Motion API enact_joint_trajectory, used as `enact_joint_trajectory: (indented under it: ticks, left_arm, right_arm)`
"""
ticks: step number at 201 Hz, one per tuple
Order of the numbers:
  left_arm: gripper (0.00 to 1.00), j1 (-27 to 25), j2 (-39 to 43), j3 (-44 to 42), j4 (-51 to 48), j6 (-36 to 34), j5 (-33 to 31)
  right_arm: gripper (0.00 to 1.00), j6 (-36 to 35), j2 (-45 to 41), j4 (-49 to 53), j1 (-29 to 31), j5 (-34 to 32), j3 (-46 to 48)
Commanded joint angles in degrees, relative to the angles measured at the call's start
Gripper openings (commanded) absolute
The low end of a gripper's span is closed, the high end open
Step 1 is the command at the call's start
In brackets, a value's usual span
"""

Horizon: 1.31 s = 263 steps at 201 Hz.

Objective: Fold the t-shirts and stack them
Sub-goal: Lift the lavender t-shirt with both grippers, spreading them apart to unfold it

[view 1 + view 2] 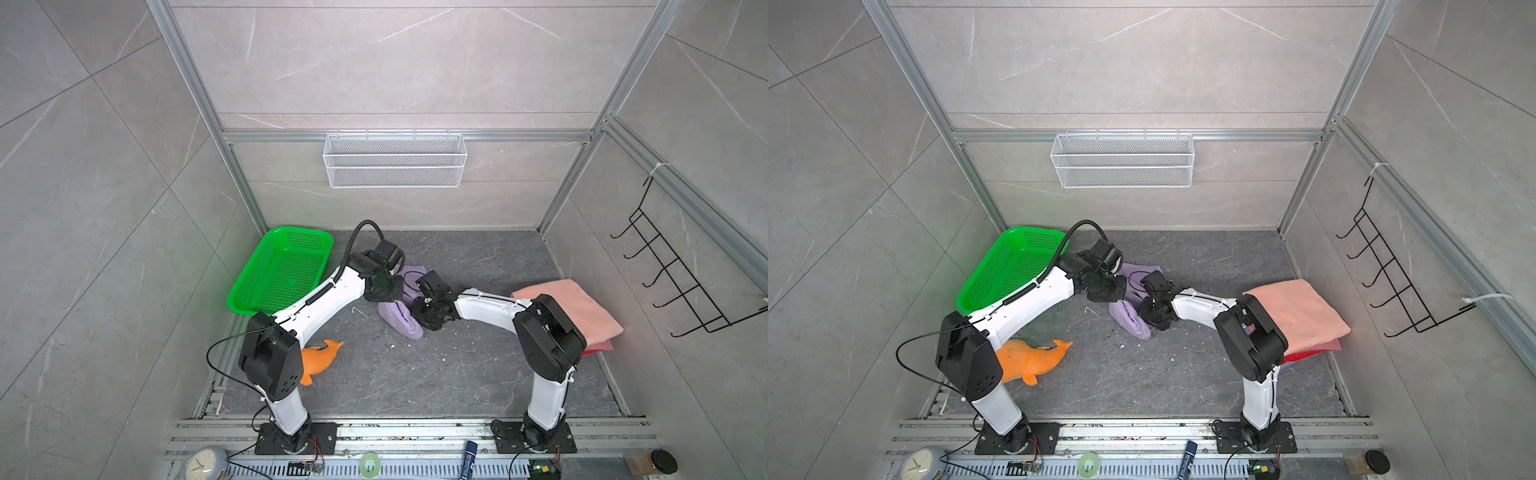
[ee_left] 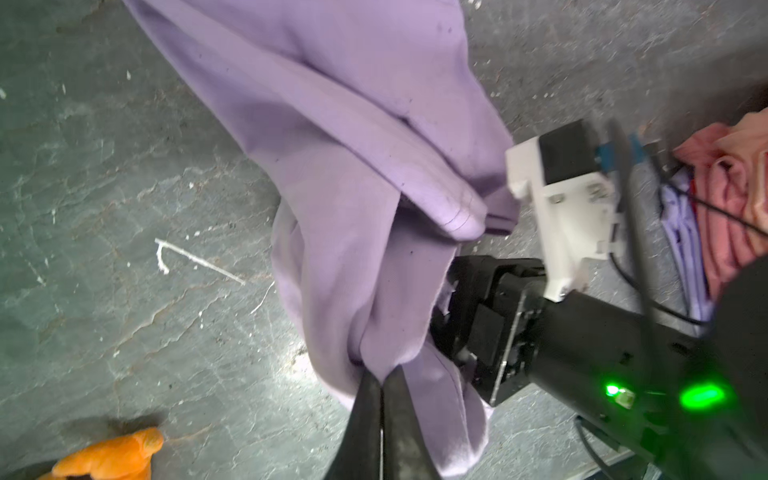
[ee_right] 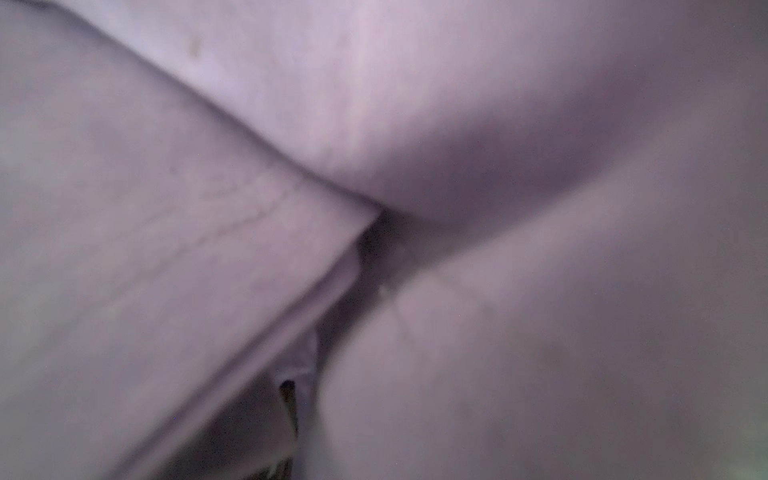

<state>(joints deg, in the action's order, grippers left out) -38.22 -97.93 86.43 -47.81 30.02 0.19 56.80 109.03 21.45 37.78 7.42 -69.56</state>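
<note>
A crumpled lilac-purple t-shirt (image 1: 401, 322) (image 1: 1133, 320) lies mid-table between both arms. My left gripper (image 2: 381, 374) is shut, pinching a bunched fold of this shirt (image 2: 353, 166). My right gripper (image 1: 419, 309) (image 2: 478, 328) is pushed into the shirt's right side. Lilac cloth (image 3: 498, 124) fills the right wrist view and hides its jaws. At the right, behind the right arm, a folded salmon-pink t-shirt (image 1: 569, 307) tops a stack, with a red t-shirt (image 1: 598, 347) under it. A lilac layer (image 2: 681, 232) shows in that stack in the left wrist view.
A green perforated basket (image 1: 282, 270) leans at the back left. An orange plush dolphin (image 1: 320, 359) lies by the left arm's base. A white wire basket (image 1: 395, 160) hangs on the back wall, and a black hook rack (image 1: 681, 274) on the right wall.
</note>
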Motion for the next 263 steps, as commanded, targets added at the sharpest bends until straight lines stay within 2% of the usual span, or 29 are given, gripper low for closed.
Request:
enact_joint_trajectory:
  ticks: [1,35,64,91,126,183,199,238,246,263]
  left_arm:
    - [0.0,0.2,3.9,-3.7,-2.2,2.1,0.9]
    - [0.0,0.3,4.2,-9.9,-1.8,2.7,2.1]
    - [0.0,0.3,2.6,-9.4,-1.6,1.6,2.6]
    - [0.0,0.3,1.4,-9.0,-1.8,1.4,3.3]
    - [0.0,0.4,1.0,-8.3,-1.8,0.6,3.7]
    - [0.0,0.4,0.7,-7.4,-2.2,0.4,4.2]
    - [0.0,0.5,0.7,-7.3,-2.1,0.4,4.2]
    - [0.0,1.3,2.3,-7.9,-1.7,1.2,3.4]
    - [0.0,1.7,3.2,-8.2,-1.3,1.7,3.4]
    - [0.0,2.8,5.4,-8.5,-0.5,2.0,3.4]
  right_arm:
    - [0.56,-1.1,-1.4,8.9,0.8,-6.6,-0.6]
    - [0.57,-2.0,-3.9,12.1,0.9,-9.5,0.6]
    - [0.56,-1.9,-2.4,13.9,0.8,-9.9,-0.1]
    - [0.57,-1.6,-4.9,14.7,1.1,-12.5,1.0]
    - [0.56,-1.9,-2.2,13.3,1.2,-8.7,1.3]
    - [0.54,-1.9,2.4,11.8,2.0,-6.3,-0.4]
    - [0.48,-2.1,4.1,11.6,2.2,-5.6,-1.3]
    - [0.05,-1.4,2.8,8.4,2.1,-5.7,-0.8]
    - [0.0,-1.0,0.8,7.0,1.7,-6.3,-0.4]
    - [0.0,-0.3,-4.6,5.5,0.4,-8.5,-0.8]
